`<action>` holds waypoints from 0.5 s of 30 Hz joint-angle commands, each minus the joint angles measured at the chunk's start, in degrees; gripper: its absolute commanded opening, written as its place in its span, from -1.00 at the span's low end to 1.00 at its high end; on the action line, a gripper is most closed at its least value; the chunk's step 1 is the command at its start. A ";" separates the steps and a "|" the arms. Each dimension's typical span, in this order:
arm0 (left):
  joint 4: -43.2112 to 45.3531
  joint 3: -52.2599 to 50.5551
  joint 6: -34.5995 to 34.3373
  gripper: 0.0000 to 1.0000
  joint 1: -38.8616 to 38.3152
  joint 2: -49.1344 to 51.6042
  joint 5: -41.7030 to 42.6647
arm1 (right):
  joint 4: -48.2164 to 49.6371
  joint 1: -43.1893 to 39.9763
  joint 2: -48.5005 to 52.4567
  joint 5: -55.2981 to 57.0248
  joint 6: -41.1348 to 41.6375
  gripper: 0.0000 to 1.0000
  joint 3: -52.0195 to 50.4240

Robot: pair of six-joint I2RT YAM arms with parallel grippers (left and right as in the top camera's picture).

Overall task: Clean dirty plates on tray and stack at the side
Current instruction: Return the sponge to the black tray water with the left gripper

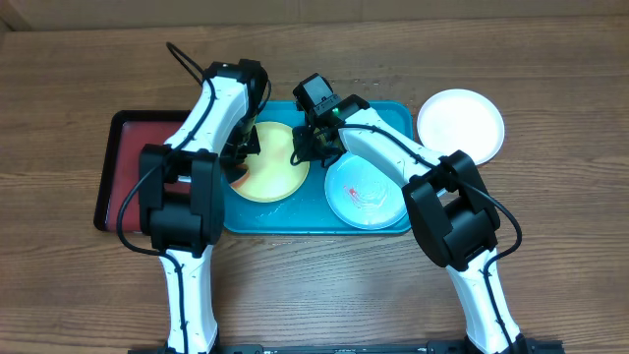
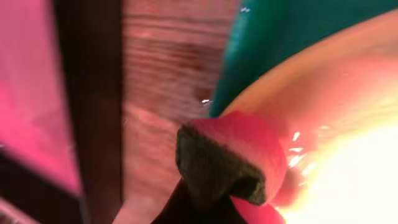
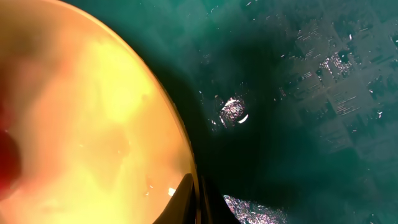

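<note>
The dark red tray [image 1: 123,177] lies outboard of the left gripper [image 1: 242,155], which is clamped on a red-and-green sponge [image 2: 230,163] pressed against the nearest rim of the yellow-green plate [image 1: 270,175]. Across that plate, the right gripper [image 1: 303,149] has its jaws together on the opposite rim (steadying it, I judge). Beyond the right gripper, on the teal tray [image 1: 393,116], sits the mint plate [image 1: 366,192], its red smears untouched. Further right, off the tray, the white plate [image 1: 460,124] looks clean. So one plate seems done, one is under way and one waits, with nothing stacked yet. Only the left wrist view shows the sponge clearly; only the overhead view shows the other plates.
</note>
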 commanded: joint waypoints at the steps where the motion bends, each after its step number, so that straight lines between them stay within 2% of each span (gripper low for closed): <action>1: -2.62 5.18 -7.23 -0.92 1.05 -0.94 -7.78 | -0.02 -0.74 0.83 2.21 -0.22 -0.92 -1.07; 6: -4.02 7.21 -12.52 -0.92 5.03 -6.97 -7.02 | 0.11 -0.74 0.83 2.19 -0.74 -0.93 -1.07; 15: -3.13 5.46 -10.86 -0.92 17.99 -8.92 6.23 | 0.11 -0.74 0.83 2.19 -2.16 -0.93 -1.05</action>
